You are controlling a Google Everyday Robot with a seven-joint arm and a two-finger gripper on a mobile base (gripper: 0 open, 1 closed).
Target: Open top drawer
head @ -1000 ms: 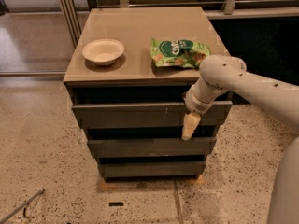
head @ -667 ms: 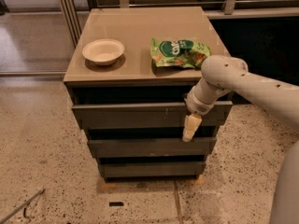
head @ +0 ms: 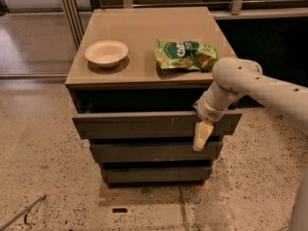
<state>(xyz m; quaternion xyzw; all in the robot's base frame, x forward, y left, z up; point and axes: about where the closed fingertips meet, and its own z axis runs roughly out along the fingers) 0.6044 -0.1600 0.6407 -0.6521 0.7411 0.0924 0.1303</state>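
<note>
The top drawer (head: 144, 124) is the widest dark grey front of the cabinet. It stands pulled out, with a dark gap behind it under the tan top. Small pale scratches mark its centre. My gripper (head: 202, 134) hangs from the white arm at the drawer's right end, its cream fingers pointing down over the front face and reaching to the middle drawer (head: 154, 151). The bottom drawer (head: 154, 173) sits below, further back.
A white bowl (head: 107, 53) and a green snack bag (head: 185, 54) lie on the cabinet top (head: 139, 28). A metal railing runs behind. Speckled floor surrounds the cabinet; a thin metal rod (head: 21, 213) lies at bottom left.
The top drawer front seems to stand a little further out than before. The gripper stays at its right end.
</note>
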